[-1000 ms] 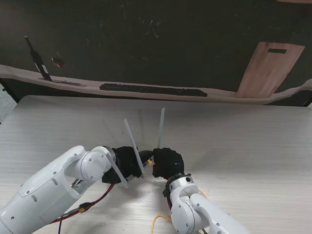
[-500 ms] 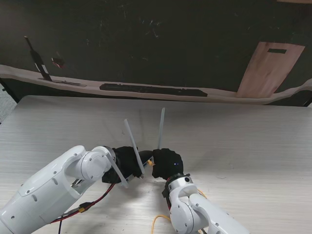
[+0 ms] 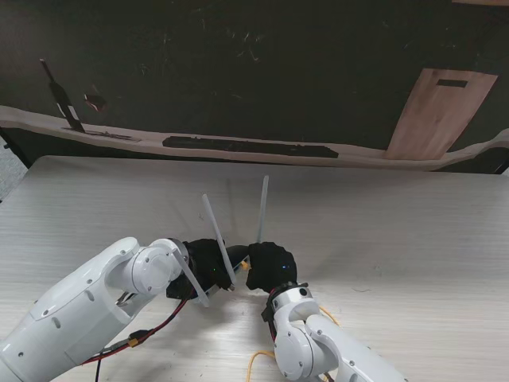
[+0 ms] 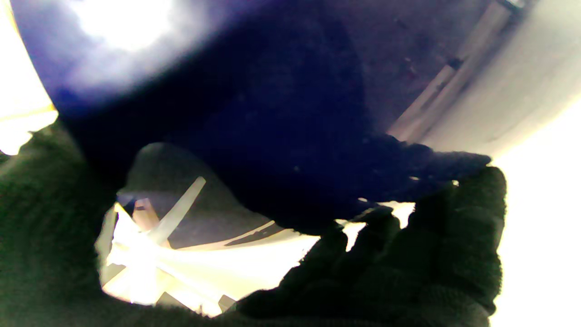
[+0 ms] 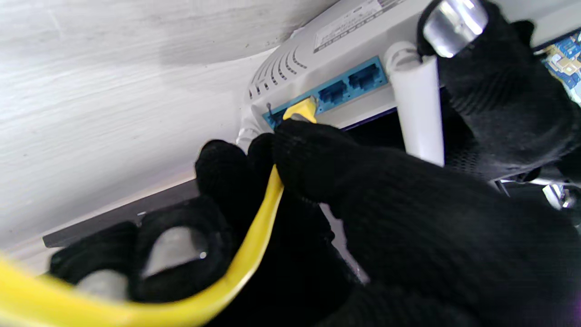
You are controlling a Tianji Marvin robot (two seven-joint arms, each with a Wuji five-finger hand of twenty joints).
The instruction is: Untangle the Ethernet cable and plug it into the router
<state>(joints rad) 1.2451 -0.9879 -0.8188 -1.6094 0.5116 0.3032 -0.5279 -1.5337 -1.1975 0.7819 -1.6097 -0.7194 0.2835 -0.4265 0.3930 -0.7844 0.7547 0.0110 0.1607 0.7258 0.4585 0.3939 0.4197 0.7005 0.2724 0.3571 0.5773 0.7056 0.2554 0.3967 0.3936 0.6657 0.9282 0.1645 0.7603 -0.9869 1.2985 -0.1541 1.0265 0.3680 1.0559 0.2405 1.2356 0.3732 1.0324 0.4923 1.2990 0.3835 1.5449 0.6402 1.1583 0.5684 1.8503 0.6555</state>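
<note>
Right wrist, right robot hand point(image 5: 345, 200) pinching Ethernet cable point(image 5: 254, 245)

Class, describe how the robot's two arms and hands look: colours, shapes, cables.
Both arms are glossy white, rounded shells. The left hand and right hand wear black knitted gloves. Red and black cables run beside the left arm.

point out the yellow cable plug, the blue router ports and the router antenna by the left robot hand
yellow cable plug point(image 5: 301, 110): right wrist view, on the connector's body at the port.
blue router ports point(image 5: 349, 83): right wrist view, on the blue strip.
router antenna point(image 5: 420, 113): right wrist view, mid-shaft.
</note>
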